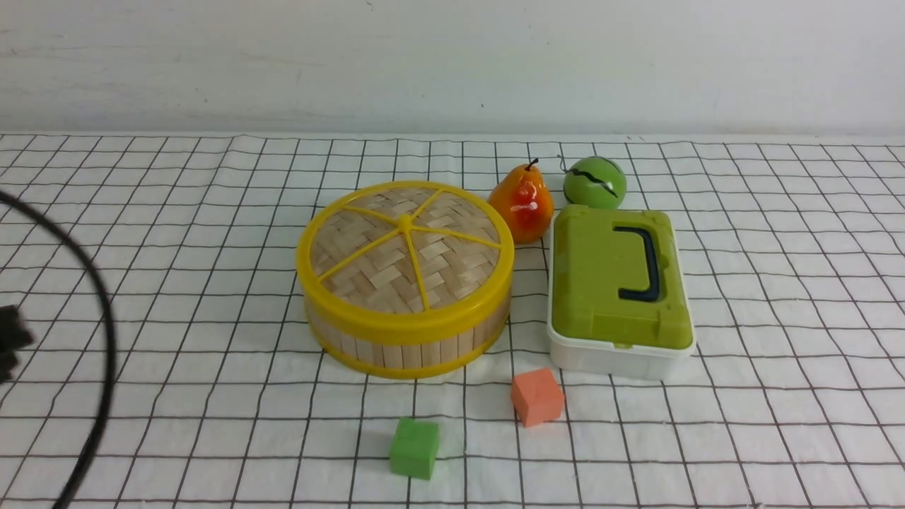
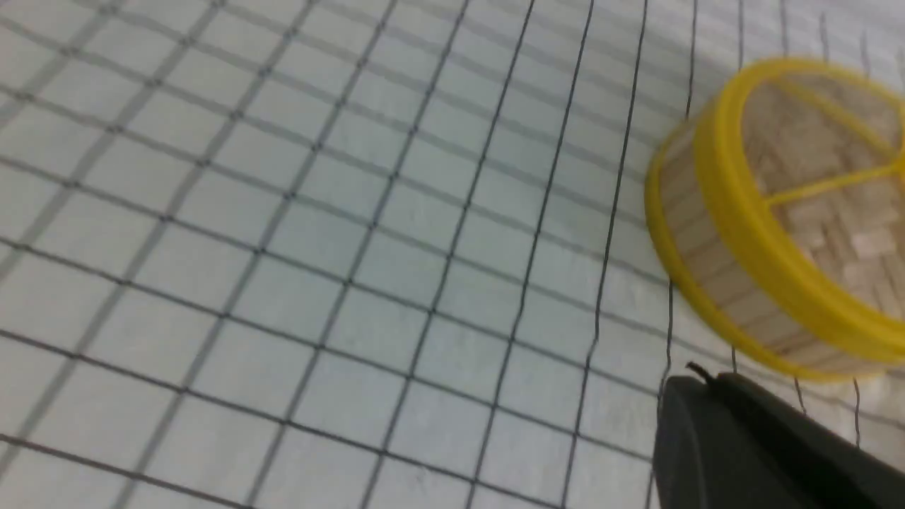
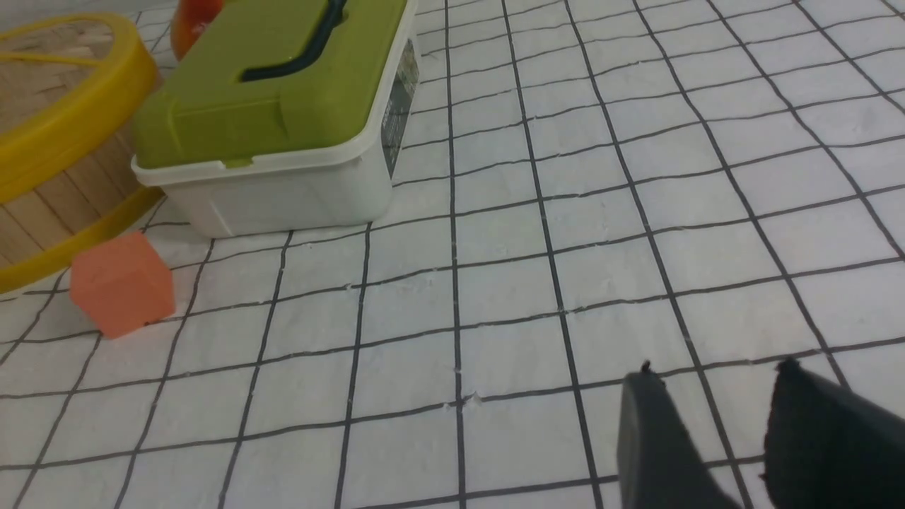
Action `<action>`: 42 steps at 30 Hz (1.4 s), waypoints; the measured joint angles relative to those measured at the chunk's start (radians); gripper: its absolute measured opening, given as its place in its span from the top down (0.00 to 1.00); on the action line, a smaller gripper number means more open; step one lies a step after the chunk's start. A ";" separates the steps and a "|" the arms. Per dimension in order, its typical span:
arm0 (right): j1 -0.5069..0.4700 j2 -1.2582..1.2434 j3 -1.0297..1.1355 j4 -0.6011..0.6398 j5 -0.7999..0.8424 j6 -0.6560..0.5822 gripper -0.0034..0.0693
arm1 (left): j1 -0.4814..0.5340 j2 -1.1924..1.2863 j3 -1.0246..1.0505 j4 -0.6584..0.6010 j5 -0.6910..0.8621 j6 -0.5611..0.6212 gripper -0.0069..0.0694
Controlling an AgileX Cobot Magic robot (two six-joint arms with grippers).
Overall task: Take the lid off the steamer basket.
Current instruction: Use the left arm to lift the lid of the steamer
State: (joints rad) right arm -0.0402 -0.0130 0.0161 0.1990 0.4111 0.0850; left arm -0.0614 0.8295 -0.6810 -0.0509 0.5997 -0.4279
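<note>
The lid (image 1: 406, 244), woven pale bamboo with a yellow rim and yellow spokes, sits flat on the steamer basket (image 1: 410, 350) at the middle of the checked cloth. In the left wrist view the lid (image 2: 813, 162) and basket wall (image 2: 707, 254) show blurred, well apart from my left gripper (image 2: 700, 375), whose fingers are pressed together and empty. In the front view only a dark part of the left arm (image 1: 10, 343) shows at the left edge. My right gripper (image 3: 714, 371) is open and empty over bare cloth. The lid rim (image 3: 78, 120) and basket wall (image 3: 63, 205) lie far from it.
A white box with a green lid (image 1: 619, 283) stands close to the right of the basket. A pear (image 1: 523, 201) and a green ball (image 1: 594, 182) lie behind. An orange cube (image 1: 537, 396) and a green cube (image 1: 414, 447) lie in front. A black cable (image 1: 106, 353) curves at the left.
</note>
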 joint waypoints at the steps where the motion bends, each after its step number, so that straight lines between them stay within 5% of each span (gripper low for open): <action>1: 0.000 0.000 0.000 0.000 0.000 0.000 0.62 | 0.000 0.061 -0.016 -0.084 0.003 0.070 0.93; 7: 0.000 0.000 0.000 0.000 0.000 0.000 0.62 | -0.082 0.337 -0.179 -0.542 0.031 0.570 0.93; 11: 0.000 0.000 0.000 0.000 0.000 0.000 0.62 | -0.186 0.506 -0.369 -0.601 0.033 0.691 0.93; 13: 0.000 0.000 0.000 0.000 0.000 0.000 0.62 | -0.224 0.586 -0.462 -0.553 0.048 0.672 0.93; 18: 0.000 0.000 0.000 0.000 0.000 0.000 0.62 | -0.341 0.824 -0.801 -0.131 0.154 0.420 0.93; 23: 0.000 0.000 0.000 0.000 0.000 0.000 0.62 | -0.399 0.958 -1.000 0.115 0.215 0.240 0.92; 27: 0.000 0.000 0.000 0.000 0.000 0.000 0.62 | -0.402 1.049 -1.107 0.160 0.241 0.213 0.84; 34: 0.000 0.000 0.000 0.000 0.000 0.000 0.62 | -0.402 1.205 -1.211 0.171 0.243 0.181 0.53; 42: 0.000 0.000 0.000 0.000 0.000 0.000 0.62 | -0.398 1.265 -1.215 0.199 0.235 0.082 0.49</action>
State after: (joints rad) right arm -0.0402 -0.0130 0.0161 0.1990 0.4111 0.0850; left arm -0.4595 2.0948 -1.8964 0.1482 0.8349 -0.3457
